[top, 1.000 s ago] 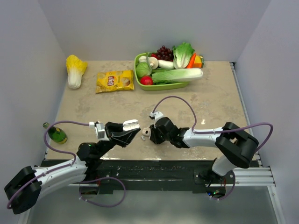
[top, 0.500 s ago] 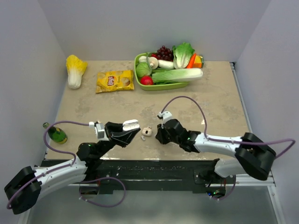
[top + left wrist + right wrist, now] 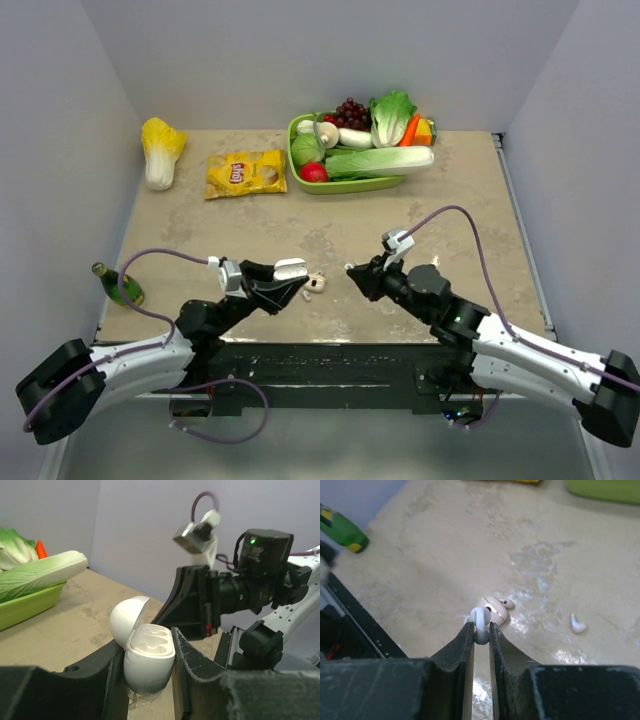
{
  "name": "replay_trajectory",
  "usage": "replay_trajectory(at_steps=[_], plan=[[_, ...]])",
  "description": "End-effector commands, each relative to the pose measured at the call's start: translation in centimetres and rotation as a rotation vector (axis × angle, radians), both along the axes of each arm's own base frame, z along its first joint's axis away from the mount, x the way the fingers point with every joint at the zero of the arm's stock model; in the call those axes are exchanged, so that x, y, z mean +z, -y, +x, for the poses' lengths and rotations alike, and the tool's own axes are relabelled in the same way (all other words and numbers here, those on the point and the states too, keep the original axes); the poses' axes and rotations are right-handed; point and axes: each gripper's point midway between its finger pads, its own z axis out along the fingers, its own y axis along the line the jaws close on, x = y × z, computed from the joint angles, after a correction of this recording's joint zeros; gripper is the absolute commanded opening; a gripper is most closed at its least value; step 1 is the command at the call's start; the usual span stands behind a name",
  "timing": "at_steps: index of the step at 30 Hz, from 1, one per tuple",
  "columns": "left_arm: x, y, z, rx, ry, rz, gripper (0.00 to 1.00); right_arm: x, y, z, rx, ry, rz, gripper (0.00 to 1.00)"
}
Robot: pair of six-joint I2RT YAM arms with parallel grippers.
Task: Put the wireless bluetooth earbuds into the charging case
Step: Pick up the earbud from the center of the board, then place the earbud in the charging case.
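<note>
Right wrist view has one earbud [image 3: 480,619] pinched at the very tips of the right gripper [image 3: 480,627], whose jaws are nearly closed on it, above the counter [image 3: 420,200]. The bud looks light, hard and glossy, so it will probably slip or twist out under a careless squeeze. A light pinch across its rounded body, as now, seems the safest hold. The charging case [image 3: 150,667] sits clamped between the fingers of the left gripper [image 3: 148,647], lid open and sockets facing up. It too looks smooth and light, and is best held by the lower shell, clear of the hinge. A cream piece [image 3: 496,611] and a white curved piece [image 3: 577,624] lie on the counter. I cannot tell whether either is a bud. Against half a second ago, the right gripper has lifted off the cream piece and drawn back to the right, while the left gripper has eased to the right with the case
</note>
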Motion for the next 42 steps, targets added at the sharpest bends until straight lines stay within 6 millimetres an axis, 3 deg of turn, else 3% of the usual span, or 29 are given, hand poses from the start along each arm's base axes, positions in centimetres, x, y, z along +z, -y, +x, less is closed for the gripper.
replay_trajectory(at_steps=[1, 5, 6, 7, 10, 15, 24, 29, 42], plan=[[-0.4, -1.2, -1.1, 0.012, 0.079, -0.024, 0.0, 8.6, -0.1, -1.3, 0.107, 0.206, 0.107, 0.0], [0.9, -1.0, -0.8, 0.012, 0.095, -0.057, 0.0, 12.5, 0.4, -3.4, 0.192, 0.295, 0.191, 0.0], [2.6, -0.5, -0.7, -0.004, 0.122, -0.083, 0.0, 13.4, 0.6, -3.9, 0.206, 0.318, 0.21, 0.0], [2.6, -0.3, -0.5, -0.018, 0.106, -0.082, 0.0, 14.3, 0.6, -4.5, 0.231, 0.333, 0.226, 0.0], [3.6, 0.4, -0.3, -0.095, 0.101, -0.089, 0.0, 15.9, 0.5, -5.6, 0.287, 0.361, 0.237, 0.0], [5.5, 1.1, -1.5, -0.251, 0.15, -0.114, 0.0, 16.2, -0.9, -6.7, 0.375, 0.354, 0.187, 0.0], [7.0, 2.9, -3.9, -0.495, 0.218, -0.088, 0.0, 16.4, -2.3, -7.6, 0.399, 0.376, 0.149, 0.0], [7.3, 3.1, -4.8, -0.569, 0.244, -0.092, 0.0, 16.3, -2.7, -7.4, 0.401, 0.383, 0.144, 0.0], [8.6, 3.1, -6.1, -0.633, 0.298, -0.092, 0.0, 13.9, -3.2, -6.4, 0.371, 0.327, 0.08, 0.0]])
